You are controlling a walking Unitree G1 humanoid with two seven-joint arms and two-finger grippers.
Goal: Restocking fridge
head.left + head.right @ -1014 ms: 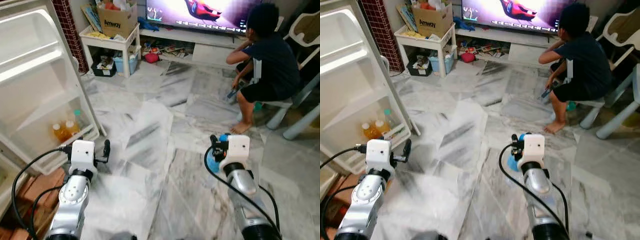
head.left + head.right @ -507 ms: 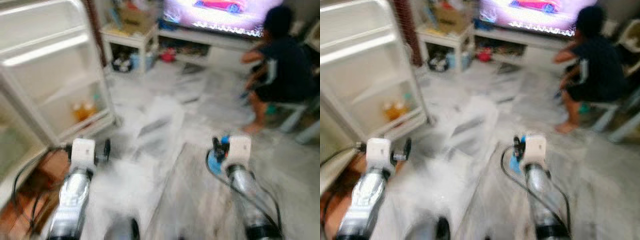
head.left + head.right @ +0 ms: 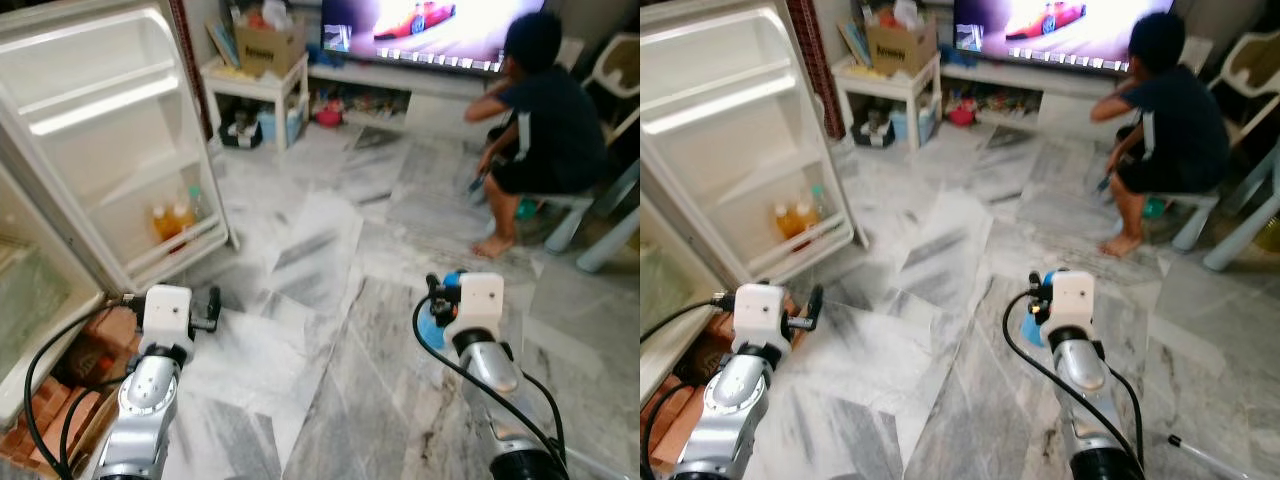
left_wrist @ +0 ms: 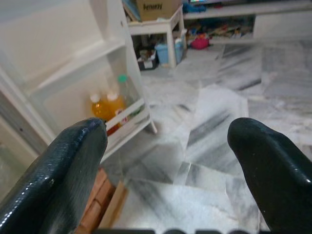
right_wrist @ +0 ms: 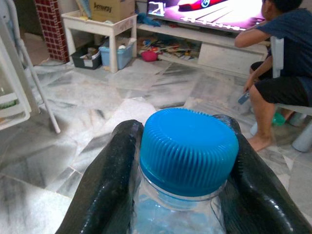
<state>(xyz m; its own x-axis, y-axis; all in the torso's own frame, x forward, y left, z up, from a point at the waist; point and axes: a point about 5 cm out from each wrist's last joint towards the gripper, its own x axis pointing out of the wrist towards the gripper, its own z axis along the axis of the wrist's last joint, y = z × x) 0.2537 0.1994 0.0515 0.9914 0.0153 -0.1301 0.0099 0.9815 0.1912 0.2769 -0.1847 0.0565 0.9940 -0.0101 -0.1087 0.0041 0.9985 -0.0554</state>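
The fridge door point(image 3: 110, 150) stands open at my left, with orange drink bottles point(image 3: 172, 221) on its bottom shelf. My right gripper point(image 3: 437, 300) is shut on a clear bottle with a blue cap point(image 5: 187, 148), held low over the marble floor at the right. In the right wrist view both black fingers point(image 5: 109, 180) press against the bottle's neck. My left gripper point(image 3: 212, 305) is held out in front of the fridge door, open, with nothing between its fingers point(image 4: 68, 170).
A person point(image 3: 545, 120) sits on a stool at the far right, facing a TV point(image 3: 430, 25). A white side table point(image 3: 255, 85) with a cardboard box stands at the back. Bricks point(image 3: 75, 390) lie under the fridge at lower left. Marble floor point(image 3: 330, 260) lies open ahead.
The camera has swung left, bringing more of the open fridge into view. Both arms keep their pose; the right gripper still holds the bottle.
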